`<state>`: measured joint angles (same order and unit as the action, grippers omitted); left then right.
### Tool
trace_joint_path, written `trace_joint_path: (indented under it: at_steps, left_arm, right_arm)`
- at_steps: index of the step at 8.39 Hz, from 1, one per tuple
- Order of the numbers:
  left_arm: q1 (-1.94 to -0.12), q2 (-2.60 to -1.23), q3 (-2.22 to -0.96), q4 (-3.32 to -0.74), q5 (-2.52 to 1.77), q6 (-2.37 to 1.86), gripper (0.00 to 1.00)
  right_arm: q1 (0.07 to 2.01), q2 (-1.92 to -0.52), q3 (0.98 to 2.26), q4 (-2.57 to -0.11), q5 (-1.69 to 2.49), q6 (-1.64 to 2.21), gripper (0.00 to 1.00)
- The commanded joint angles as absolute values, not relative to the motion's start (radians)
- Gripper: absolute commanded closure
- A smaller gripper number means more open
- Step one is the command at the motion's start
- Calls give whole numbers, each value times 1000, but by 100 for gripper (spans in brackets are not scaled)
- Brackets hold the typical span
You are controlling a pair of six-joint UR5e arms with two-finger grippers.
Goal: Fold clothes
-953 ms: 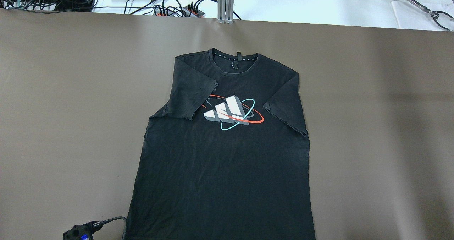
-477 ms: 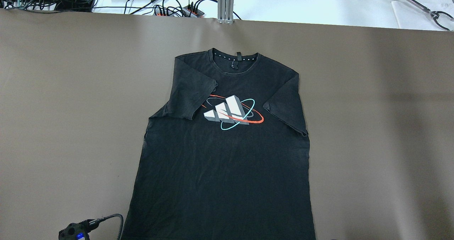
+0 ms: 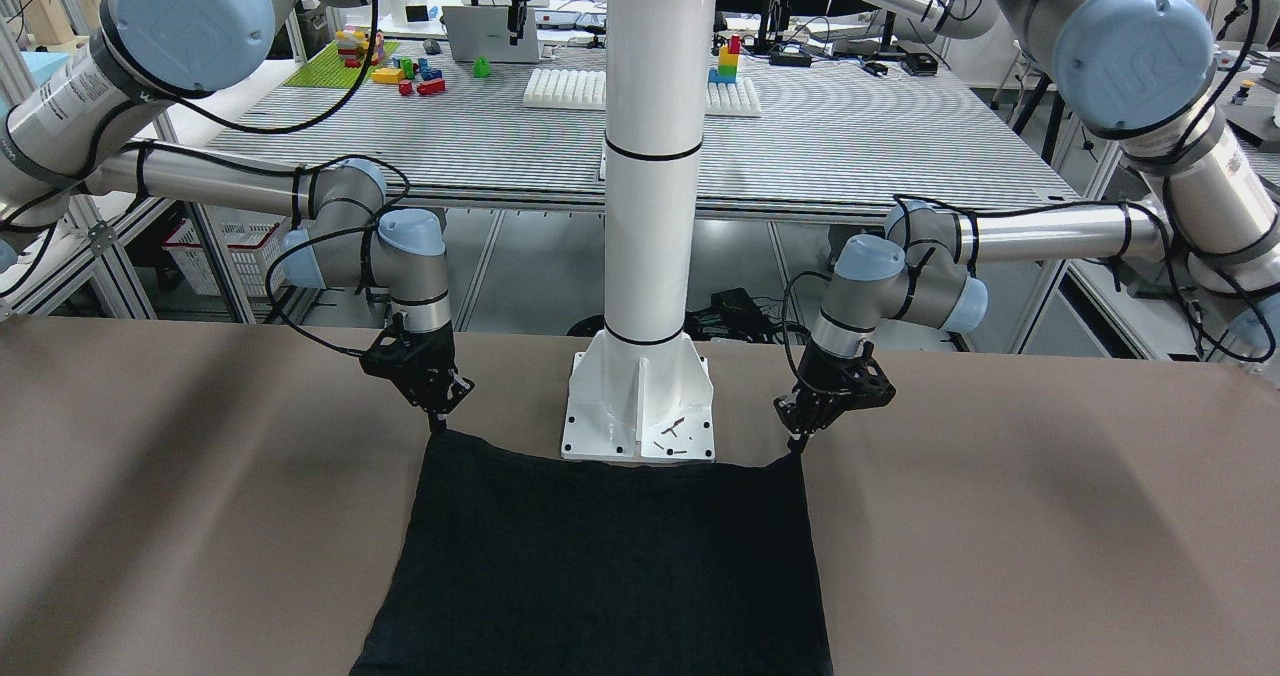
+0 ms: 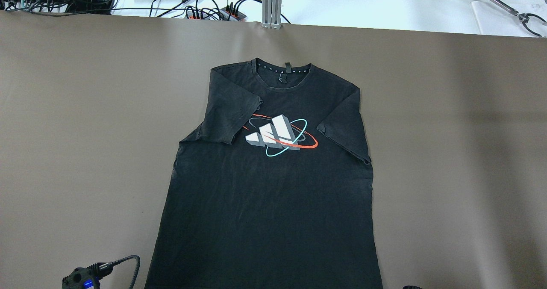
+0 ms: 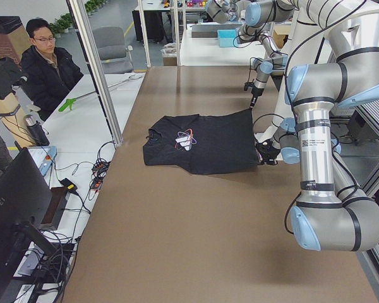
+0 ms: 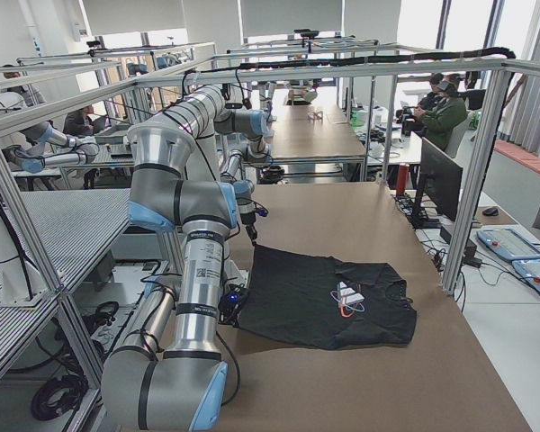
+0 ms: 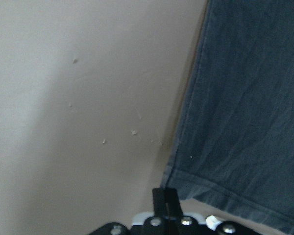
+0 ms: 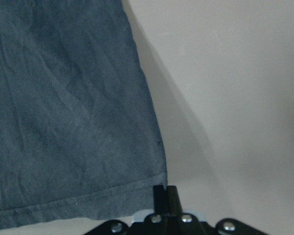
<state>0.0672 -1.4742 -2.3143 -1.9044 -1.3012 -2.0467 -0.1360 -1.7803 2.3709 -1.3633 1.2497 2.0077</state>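
At its near hem corners, left gripper point(image 3: 797, 444) and right gripper point(image 3: 437, 423) pinch the black T-shirt point(image 4: 269, 203), whose length runs ahead to the collar point(image 4: 283, 72).

Your brown table cover point(image 4: 85, 109) spans the whole bench, with soft shadow bands lying across it. Past its far edge you have a white desk point(image 4: 363, 7) strewn with black cables and power strips point(image 4: 233, 14), and 1 aluminium post point(image 4: 272, 2) stands at that edge. Behind the bench, a grey striped table point(image 3: 850, 126) carries coloured toy bricks point(image 3: 405, 74). Along one side you see a grey office chair point(image 5: 110, 45) and a dark monitor point(image 5: 16, 214). Tall windows point(image 6: 414, 22) let in daylight.
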Motion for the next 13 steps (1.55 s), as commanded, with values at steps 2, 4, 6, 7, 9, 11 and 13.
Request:
trace_joint_path:
  at_steps: [2,4,6,7,9,11,13]
  left_arm:
    - [-105,-1477,-2367,-1899,-1454,-2001,100]
    - [-281,-1567,-2309,-1898,-1549,-1779,100]
    - [-502,-1679,-2182,-1899,-1728,-1664,100]
    - [-573,-1719,-2127,-1898,-1756,-1614,100]
    - [-668,-1807,-2022,-1896,-1811,-1568,100]
    - [-712,-1830,-2002,-1894,-1819,-1566,100]
    - [-733,-1912,-1993,-1811,-1821,-1568,100]
  right_arm:
    - [31,-1656,2422,-1451,1355,1845,100]
    - [289,-1468,2343,-1572,1605,1584,100]
    - [473,-1390,2238,-1631,1722,1466,100]
    - [544,-1390,2220,-1635,1741,1371,100]
    - [671,-1390,2162,-1638,1765,1223,100]
    - [791,-1387,2137,-1641,1772,1143,100]
    - [847,-1275,2035,-1641,1770,1143,100]
